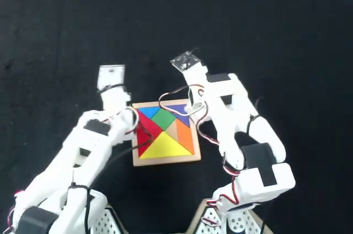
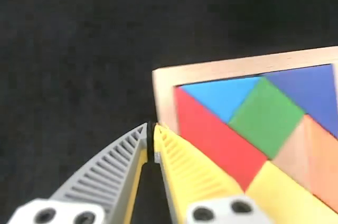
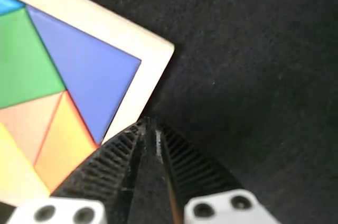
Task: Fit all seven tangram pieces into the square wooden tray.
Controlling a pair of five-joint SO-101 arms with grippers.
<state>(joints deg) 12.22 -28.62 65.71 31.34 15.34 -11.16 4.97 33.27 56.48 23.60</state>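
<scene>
The square wooden tray [image 1: 165,160] is seen lying flat on the black bench [image 1: 276,35] between the two arms, and all seven pieces are counted inside its rim. The light blue triangle [image 1: 148,111] and the green square [image 1: 164,118] are set toward the far edge, the red triangle [image 1: 144,132] along the left side and the yellow triangle [image 1: 164,144] along the near edge. The pale tan piece [image 1: 172,129] is placed near the middle, the orange piece [image 1: 186,136] on the right, and the violet-blue triangle [image 3: 90,71] in the far right corner. The pieces are packed edge to edge with no bare wood seen between them, so the filling is judged to be done or very nearly so. The left tool [image 2: 151,129] is brought to a point at the outer face of the tray's left rim near the far left corner, its fingers closed tip to tip with nothing held. The right tool [image 3: 149,124] is likewise closed on nothing, its tips set against or just beside the right rim. Whether either tip actually touches the wood cannot be told. Closed fingers are suited to nudging rather than grasping, so it is judged that the tray is being bracketed from opposite sides, either to steady it or to square it on the bench. A slip over the rim is the thing to be guarded against, since seated pieces could be lifted out.
</scene>
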